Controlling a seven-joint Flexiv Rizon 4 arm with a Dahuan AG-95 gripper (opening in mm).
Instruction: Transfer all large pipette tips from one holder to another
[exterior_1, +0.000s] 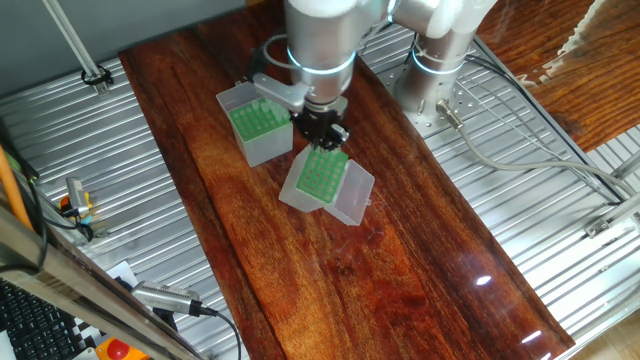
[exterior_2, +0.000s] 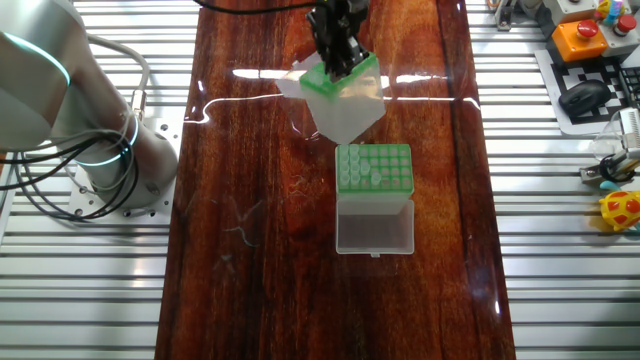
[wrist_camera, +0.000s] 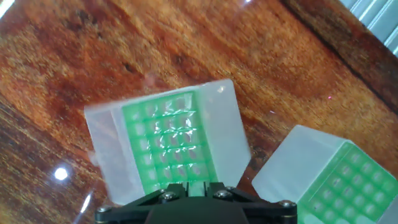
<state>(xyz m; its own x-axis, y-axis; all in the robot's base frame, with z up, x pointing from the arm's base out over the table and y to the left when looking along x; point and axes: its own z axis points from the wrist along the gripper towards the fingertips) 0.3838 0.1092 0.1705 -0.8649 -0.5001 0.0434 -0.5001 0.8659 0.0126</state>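
The gripper (exterior_2: 340, 62) is holding the grey-sided box (exterior_2: 346, 100) above the far end of the worktop (exterior_2: 250, 250), its jaws closed on the green rack. Nearer, the whitish box (exterior_2: 374, 170) is sitting with its clear lid (exterior_2: 375, 226) folded open, a few large pipette tips (exterior_2: 378, 178) standing in its green rack.
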